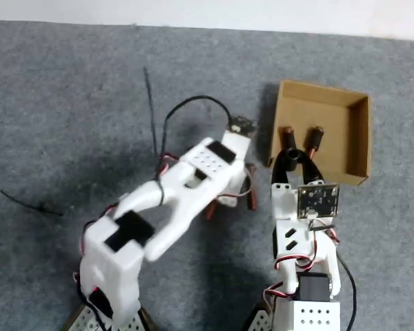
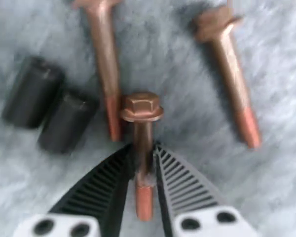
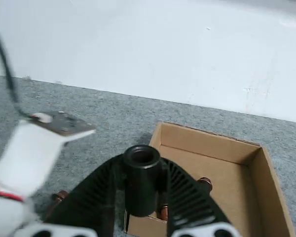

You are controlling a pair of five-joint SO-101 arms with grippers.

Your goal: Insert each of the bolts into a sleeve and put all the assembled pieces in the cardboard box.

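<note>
In the left wrist view my left gripper point(image 2: 143, 148) is shut on the shank of a copper bolt point(image 2: 141, 111), its hex head pointing away from the wrist. Two more bolts point(image 2: 104, 64) point(image 2: 230, 74) and two black sleeves point(image 2: 32, 91) point(image 2: 66, 121) lie on the grey carpet beyond it. My right gripper point(image 3: 142, 167) is shut on a black sleeve point(image 3: 140, 180), held upright with its bore facing up, just in front of the cardboard box point(image 3: 266, 177). From above, the right gripper point(image 1: 292, 158) sits at the box's point(image 1: 359, 138) near left corner. Two copper pieces point(image 1: 288, 136) point(image 1: 316, 139) lie inside.
The left arm's white body point(image 1: 193, 183) stretches diagonally across the middle, covering most of the loose parts; bolt ends point(image 1: 252, 195) point(image 1: 210, 210) peek out beneath it. Thin black ties point(image 1: 152, 110) point(image 1: 31, 205) lie on the carpet to the left.
</note>
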